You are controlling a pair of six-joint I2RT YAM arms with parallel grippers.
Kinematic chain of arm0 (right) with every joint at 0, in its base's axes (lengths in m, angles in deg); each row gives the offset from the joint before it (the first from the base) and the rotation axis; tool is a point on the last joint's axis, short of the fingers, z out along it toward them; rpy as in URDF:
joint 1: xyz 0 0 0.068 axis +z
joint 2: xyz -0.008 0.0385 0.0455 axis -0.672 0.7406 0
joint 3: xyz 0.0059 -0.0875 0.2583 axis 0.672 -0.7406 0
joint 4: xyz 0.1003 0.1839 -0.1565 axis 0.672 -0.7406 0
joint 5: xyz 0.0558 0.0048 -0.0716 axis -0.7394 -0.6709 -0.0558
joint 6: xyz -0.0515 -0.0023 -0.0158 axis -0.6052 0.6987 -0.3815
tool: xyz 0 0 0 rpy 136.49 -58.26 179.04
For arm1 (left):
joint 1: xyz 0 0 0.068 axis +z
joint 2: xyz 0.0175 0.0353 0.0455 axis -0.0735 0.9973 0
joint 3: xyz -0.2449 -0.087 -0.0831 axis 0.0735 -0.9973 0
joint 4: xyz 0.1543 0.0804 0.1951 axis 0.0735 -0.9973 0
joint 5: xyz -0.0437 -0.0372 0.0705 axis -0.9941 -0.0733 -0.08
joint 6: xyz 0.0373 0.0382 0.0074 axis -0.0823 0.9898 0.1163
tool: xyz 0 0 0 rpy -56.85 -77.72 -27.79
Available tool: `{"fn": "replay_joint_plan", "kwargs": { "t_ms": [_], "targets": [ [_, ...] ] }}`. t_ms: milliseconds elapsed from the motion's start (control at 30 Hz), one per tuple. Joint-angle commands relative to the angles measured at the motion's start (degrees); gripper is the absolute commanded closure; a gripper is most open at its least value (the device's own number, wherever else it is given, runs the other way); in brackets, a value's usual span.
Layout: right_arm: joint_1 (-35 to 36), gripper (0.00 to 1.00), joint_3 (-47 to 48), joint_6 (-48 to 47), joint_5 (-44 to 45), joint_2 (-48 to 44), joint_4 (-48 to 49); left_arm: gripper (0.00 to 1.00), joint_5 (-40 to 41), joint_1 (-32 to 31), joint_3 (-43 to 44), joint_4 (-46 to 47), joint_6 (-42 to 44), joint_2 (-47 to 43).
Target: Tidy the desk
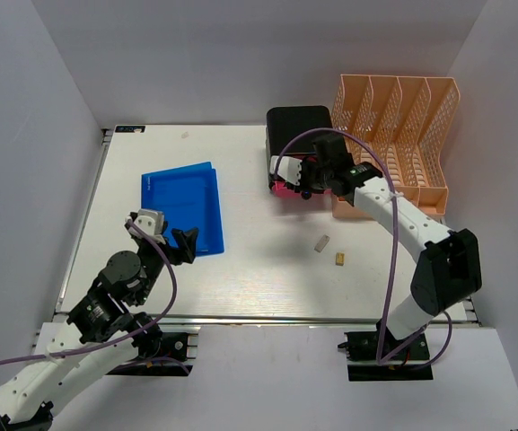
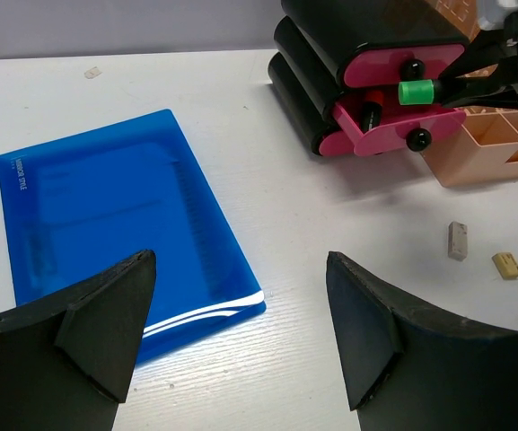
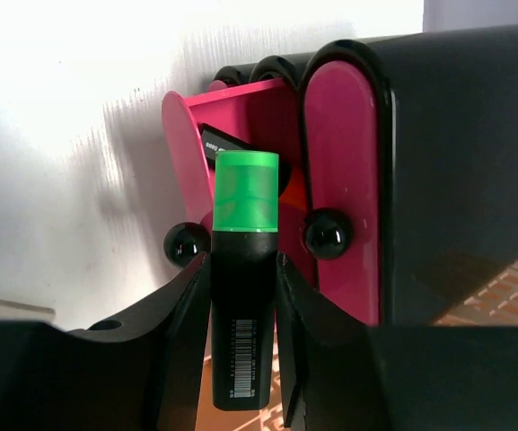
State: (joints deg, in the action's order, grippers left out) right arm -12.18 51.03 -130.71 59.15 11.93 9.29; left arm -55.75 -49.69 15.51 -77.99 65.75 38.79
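Observation:
The white desk (image 1: 241, 269) carries a blue folder (image 1: 183, 206), also in the left wrist view (image 2: 115, 229). A black organizer (image 1: 296, 135) with pink drawers stands at the back; one pink drawer (image 2: 393, 121) is pulled open. My right gripper (image 1: 305, 184) is shut on a black highlighter with a green cap (image 3: 244, 296), held at the open drawer (image 3: 241, 126); it also shows in the left wrist view (image 2: 416, 91). My left gripper (image 1: 176, 244) is open and empty above the desk, just off the folder's near corner.
A peach lattice file rack (image 1: 398, 144) stands at the back right beside the organizer. Two small erasers lie on the desk, one white (image 1: 322, 242) and one tan (image 1: 339, 259). A metal rail (image 1: 267, 320) runs along the near edge.

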Motion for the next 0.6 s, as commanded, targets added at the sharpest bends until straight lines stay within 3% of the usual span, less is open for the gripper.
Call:
{"fn": "replay_joint_plan", "kwargs": {
  "t_ms": [0, 500, 567],
  "targets": [
    [-0.34, 1.0, 0.93, -3.93, -1.37, 1.8, 3.34, 0.14, -1.01, 0.3, -0.42, 0.72, 0.51, 0.65],
    [-0.6, 1.0, 0.04, -2.62, 1.0, 5.58, 10.91, 0.14, -1.1, 0.3, -0.6, 0.8, 0.69, 0.38],
    [-0.69, 0.94, 0.13, -2.53, 1.61, 6.11, 11.17, 0.14, -1.18, 0.3, -0.6, 0.89, 0.69, 0.38]
  ]
}}
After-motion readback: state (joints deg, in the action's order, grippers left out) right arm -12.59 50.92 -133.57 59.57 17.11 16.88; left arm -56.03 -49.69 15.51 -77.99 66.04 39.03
